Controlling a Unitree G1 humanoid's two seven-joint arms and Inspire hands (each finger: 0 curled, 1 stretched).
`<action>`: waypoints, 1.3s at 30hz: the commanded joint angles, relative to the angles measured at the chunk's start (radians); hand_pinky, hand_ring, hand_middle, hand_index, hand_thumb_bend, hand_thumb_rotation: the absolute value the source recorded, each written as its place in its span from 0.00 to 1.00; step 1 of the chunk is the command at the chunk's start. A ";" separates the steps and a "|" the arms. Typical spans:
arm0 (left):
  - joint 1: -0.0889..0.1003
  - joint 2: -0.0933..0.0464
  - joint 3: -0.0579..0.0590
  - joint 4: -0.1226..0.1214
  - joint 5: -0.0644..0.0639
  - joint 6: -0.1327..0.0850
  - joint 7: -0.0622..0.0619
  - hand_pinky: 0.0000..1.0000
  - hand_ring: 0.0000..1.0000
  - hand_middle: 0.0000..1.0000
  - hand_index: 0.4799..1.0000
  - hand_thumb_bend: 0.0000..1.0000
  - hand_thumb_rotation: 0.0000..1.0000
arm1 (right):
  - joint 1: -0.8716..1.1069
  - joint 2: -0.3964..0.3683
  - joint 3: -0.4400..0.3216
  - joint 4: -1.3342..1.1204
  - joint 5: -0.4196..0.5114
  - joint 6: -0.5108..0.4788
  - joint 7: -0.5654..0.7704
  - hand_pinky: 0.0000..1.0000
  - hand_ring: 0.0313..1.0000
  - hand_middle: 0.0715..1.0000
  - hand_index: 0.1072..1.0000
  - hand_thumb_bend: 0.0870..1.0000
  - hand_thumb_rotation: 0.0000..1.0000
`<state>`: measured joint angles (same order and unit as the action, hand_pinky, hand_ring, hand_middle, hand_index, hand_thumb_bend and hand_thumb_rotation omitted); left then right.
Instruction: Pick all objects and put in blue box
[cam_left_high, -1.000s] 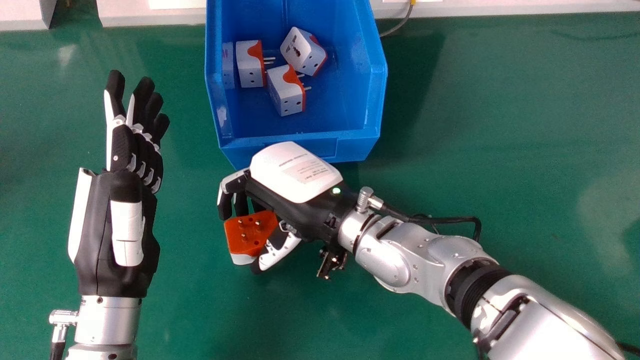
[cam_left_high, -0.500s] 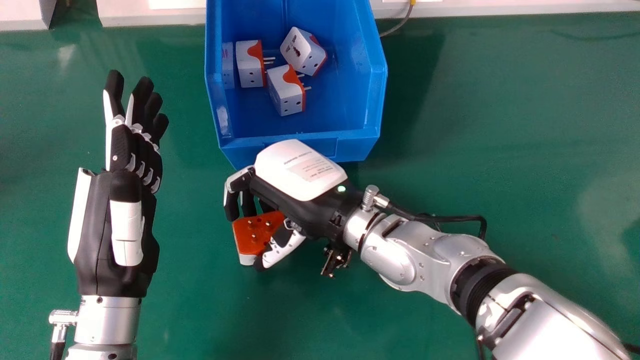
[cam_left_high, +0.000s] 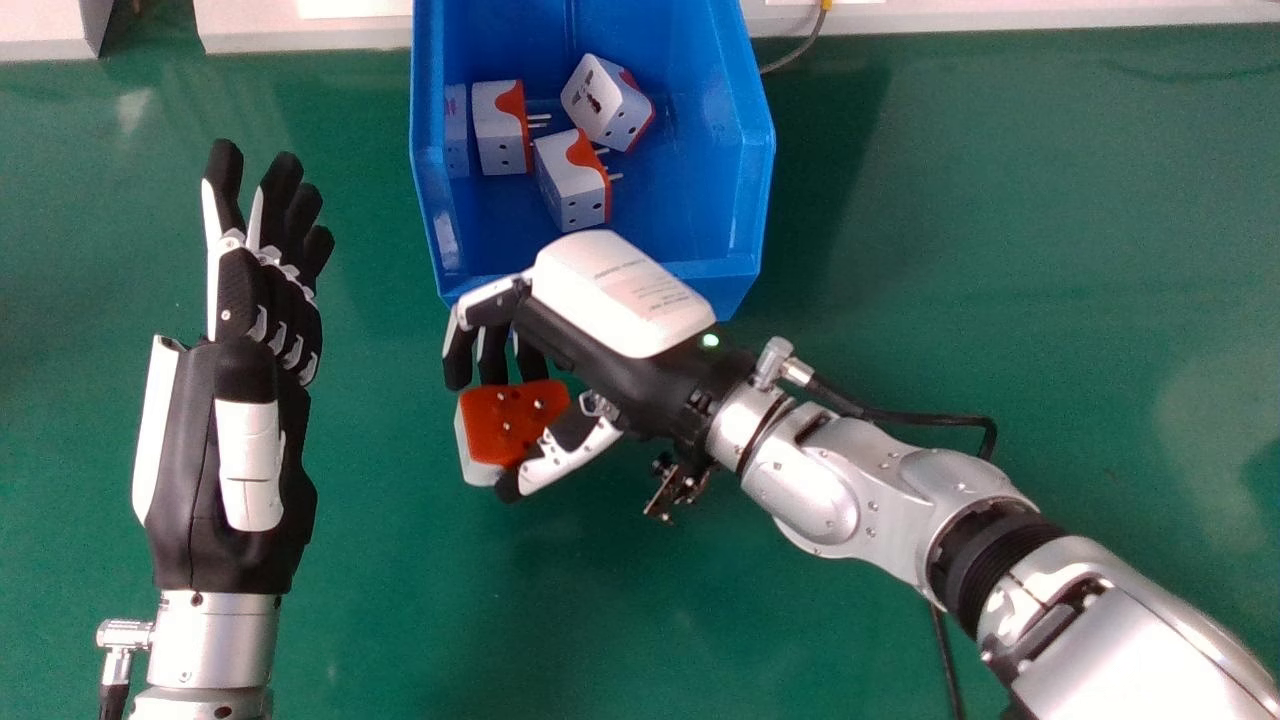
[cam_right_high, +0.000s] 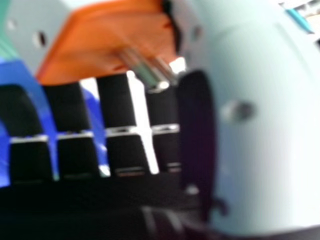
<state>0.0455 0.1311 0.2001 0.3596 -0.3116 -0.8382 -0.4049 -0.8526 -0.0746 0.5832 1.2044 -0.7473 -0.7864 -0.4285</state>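
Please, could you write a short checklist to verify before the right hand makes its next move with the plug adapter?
1. Plug adapter held between right hand's fingers and thumb: ok.
2. Held adapter above blue box: not ok, it is on the near side of the front wall.
3. Held adapter high enough to pass the wall: cannot tell.
4. Room beside the three adapters inside: ok.
5. Left hand beside, not over, the box: ok.

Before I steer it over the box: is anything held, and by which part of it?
The right hand holds an orange-and-white plug adapter by its sides, between fingers and thumb, its pins pointing up.
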 joint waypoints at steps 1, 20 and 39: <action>-0.011 0.005 -0.001 -0.002 0.006 -0.011 -0.002 1.00 1.00 1.00 0.99 0.88 0.99 | 0.002 -0.010 -0.026 -0.040 0.038 -0.041 -0.001 0.26 0.29 0.40 0.45 0.48 0.00; -0.031 0.010 0.001 0.026 0.014 -0.012 -0.001 1.00 1.00 1.00 0.99 0.89 0.99 | 0.062 -0.100 -0.186 -0.276 0.196 -0.143 0.138 0.29 0.32 0.40 0.46 0.48 0.00; -0.044 0.008 0.004 0.041 0.005 -0.028 -0.015 1.00 1.00 1.00 1.00 0.89 0.99 | -0.150 -0.121 -0.268 -0.184 0.150 -0.060 0.024 0.32 0.34 0.44 0.47 0.47 0.00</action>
<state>0.0070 0.1343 0.2029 0.4182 -0.3048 -0.8407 -0.4137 -0.9429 -0.1945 0.3276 1.0157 -0.5981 -0.8541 -0.3759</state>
